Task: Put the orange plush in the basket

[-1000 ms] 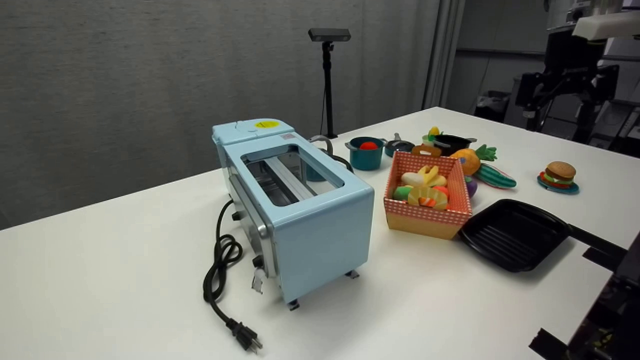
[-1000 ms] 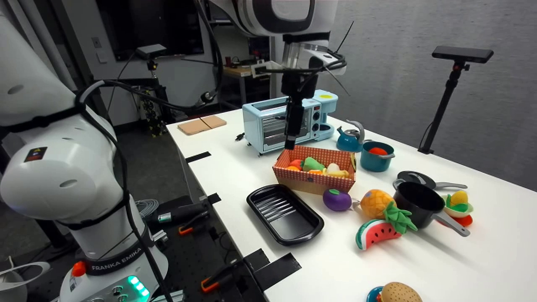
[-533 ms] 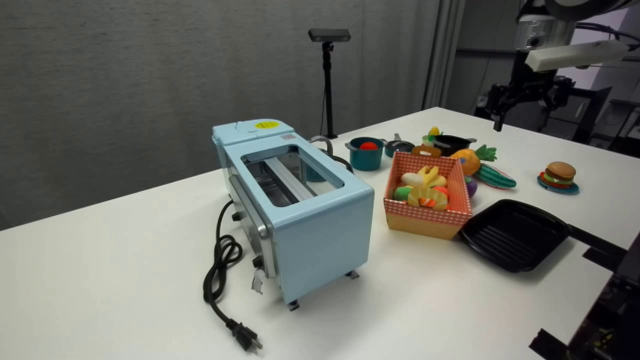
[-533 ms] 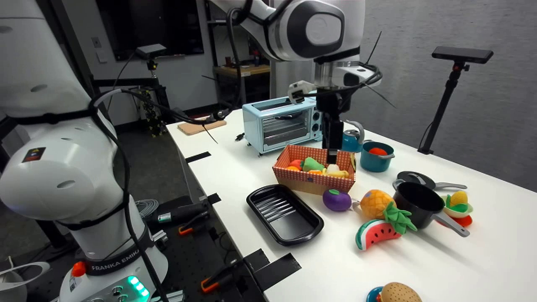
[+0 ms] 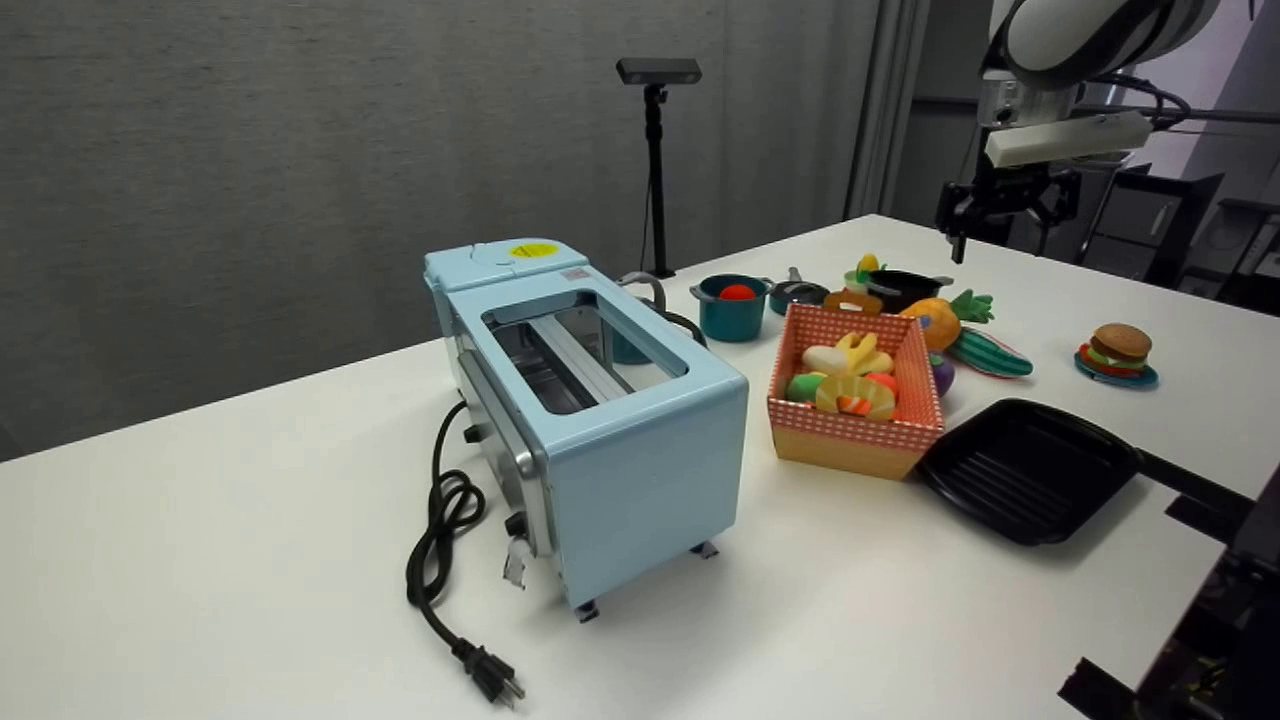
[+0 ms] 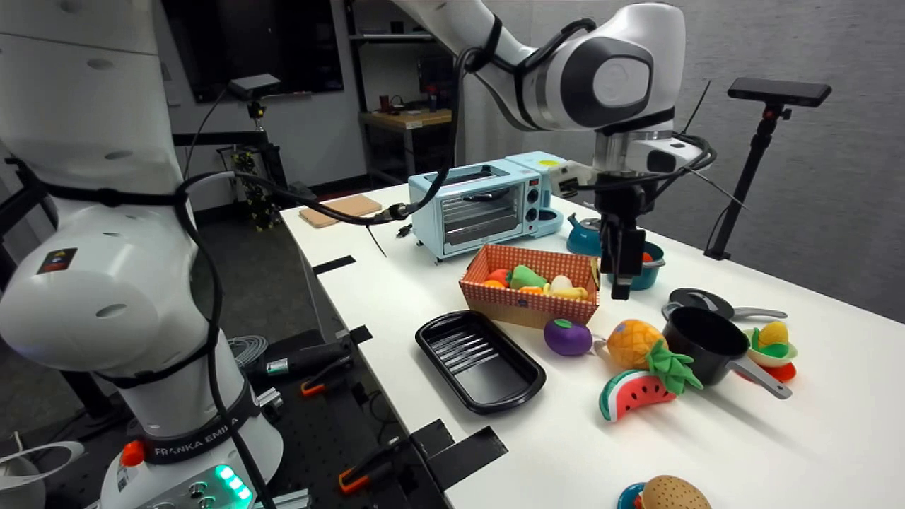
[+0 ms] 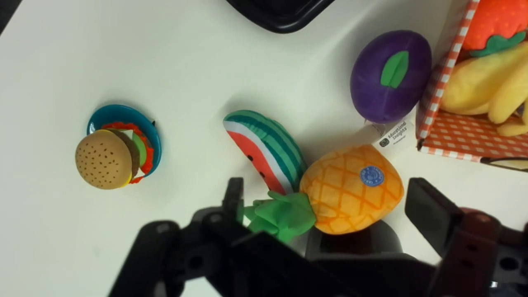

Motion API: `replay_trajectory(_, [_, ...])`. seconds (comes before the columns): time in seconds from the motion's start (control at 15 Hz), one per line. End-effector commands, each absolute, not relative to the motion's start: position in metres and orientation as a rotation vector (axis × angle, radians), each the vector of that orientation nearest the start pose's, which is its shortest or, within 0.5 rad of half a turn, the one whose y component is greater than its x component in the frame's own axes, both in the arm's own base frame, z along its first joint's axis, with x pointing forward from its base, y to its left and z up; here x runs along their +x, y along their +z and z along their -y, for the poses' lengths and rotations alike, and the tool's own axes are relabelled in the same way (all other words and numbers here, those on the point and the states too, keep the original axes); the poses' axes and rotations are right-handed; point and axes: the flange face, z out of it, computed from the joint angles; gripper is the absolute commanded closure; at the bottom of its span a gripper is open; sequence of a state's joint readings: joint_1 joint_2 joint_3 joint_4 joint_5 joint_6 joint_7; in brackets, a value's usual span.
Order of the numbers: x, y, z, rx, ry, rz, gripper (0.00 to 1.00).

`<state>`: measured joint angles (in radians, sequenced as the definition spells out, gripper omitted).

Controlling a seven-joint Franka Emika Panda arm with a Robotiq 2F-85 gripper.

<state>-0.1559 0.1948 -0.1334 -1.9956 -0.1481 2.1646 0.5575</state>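
The orange plush, shaped like a pineapple with green leaves, lies on the table in both exterior views (image 5: 936,322) (image 6: 631,343) and in the wrist view (image 7: 350,187). It touches or nearly touches the watermelon plush. The basket, red-and-white checked with a tan base, stands beside it in both exterior views (image 5: 850,455) (image 6: 523,302) and partly in the wrist view (image 7: 466,128). It holds several plush foods. My gripper (image 5: 1000,243) (image 6: 621,290) is open and empty, in the air. In the wrist view its fingers (image 7: 328,196) stand apart on either side of the orange plush, which lies below.
A purple plush (image 6: 568,337) sits between orange plush and basket. Watermelon plush (image 6: 636,394), black pot (image 6: 705,339), black pan (image 6: 481,362) and burger toy (image 6: 672,493) are around. A teal pot (image 5: 732,318) holds a red-orange round thing. The light-blue toaster (image 5: 640,500) stands beyond the basket.
My gripper has moved rightward and lower in an exterior view, from over the basket's side of the table to near the orange plush. The objects on the table have not moved.
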Motion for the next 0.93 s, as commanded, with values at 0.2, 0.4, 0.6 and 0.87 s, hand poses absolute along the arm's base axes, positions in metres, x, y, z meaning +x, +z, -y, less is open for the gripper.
replay_trajectory(0.2, [0.585, 0.341, 0.184, -3.068, 0.043, -1.242, 0.0])
replay_trajectory(0.4, [0.59, 0.337, 0.184, -3.073, 0.062, -1.243, 0.0])
replay_trajectory(0.6, [0.591, 0.339, 0.184, -3.073, 0.063, -1.244, 0.0])
replay_trajectory(0.87, [0.592, 0.328, 0.188, -3.096, -0.142, -1.194, 0.0])
